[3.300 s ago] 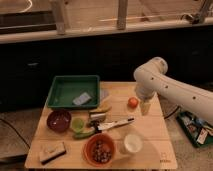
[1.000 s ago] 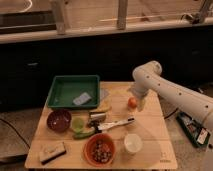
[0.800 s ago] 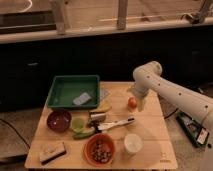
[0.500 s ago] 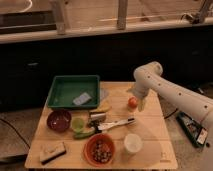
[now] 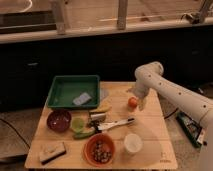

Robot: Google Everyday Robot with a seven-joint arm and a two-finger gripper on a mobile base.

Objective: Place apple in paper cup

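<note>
The apple (image 5: 132, 102) is small, round and red-orange, and it rests on the wooden table (image 5: 155, 150) right of centre. The white arm comes in from the right and bends down, so my gripper (image 5: 140, 101) hangs right beside the apple on its right side, low over the table. Whether it touches the apple does not show. The paper cup (image 5: 133, 143) is white and plain. It stands upright near the table's front edge, well in front of the apple and apart from the gripper.
A green tray (image 5: 74, 91) sits at the back left. A banana (image 5: 103, 107), a small green cup (image 5: 78, 124), a maroon bowl (image 5: 59, 120) and a white-handled utensil (image 5: 114, 125) lie mid-table. An orange bowl (image 5: 99, 149) with contents stands beside the paper cup. A block (image 5: 53, 151) lies front left.
Since 3.3 s ago the gripper has shifted left, closer to the apple. Over the last second the arm has barely moved, and the apple has stayed in place.
</note>
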